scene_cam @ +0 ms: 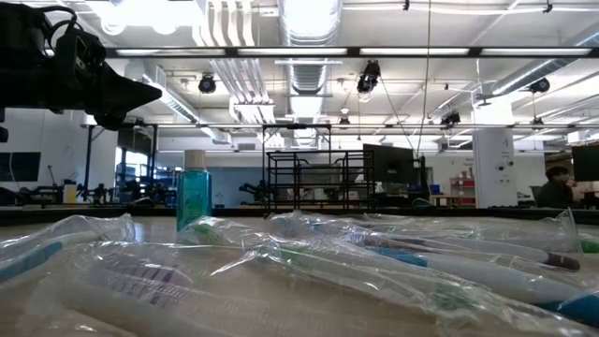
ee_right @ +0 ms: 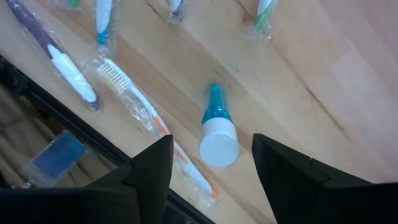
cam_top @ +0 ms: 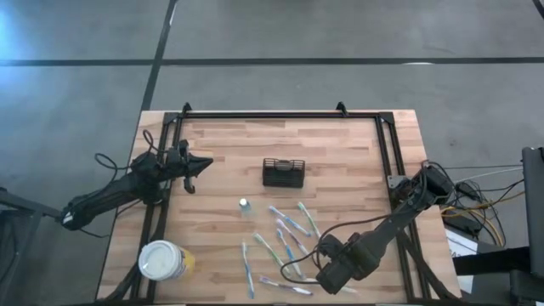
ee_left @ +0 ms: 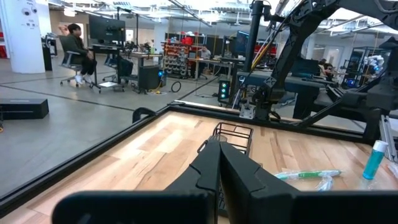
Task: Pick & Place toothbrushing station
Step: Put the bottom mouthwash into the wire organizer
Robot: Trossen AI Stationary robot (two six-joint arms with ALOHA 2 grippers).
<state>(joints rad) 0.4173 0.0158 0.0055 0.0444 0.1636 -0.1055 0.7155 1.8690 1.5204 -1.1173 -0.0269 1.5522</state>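
The toothbrushing station, a small black slatted holder (cam_top: pixel 283 172), stands on its base in the middle of the wooden table; the left wrist view shows it just beyond my fingers (ee_left: pixel 235 133). My left gripper (cam_top: pixel 202 166) hovers shut and level to its left, above the table. My right gripper (cam_top: pixel 327 272) points down, open, near the table's near edge among wrapped toothbrushes (cam_top: pixel 289 238). A white-capped teal bottle stands on the wood below the gap between its fingers (ee_right: pixel 212 142), untouched.
A small teal bottle (cam_top: pixel 244 206) stands between the holder and the toothbrushes. A yellow cup with a white lid (cam_top: pixel 161 261) sits at the near left corner. A black rail frame (cam_top: pixel 280 114) runs round the table. Bare wood lies right of the holder.
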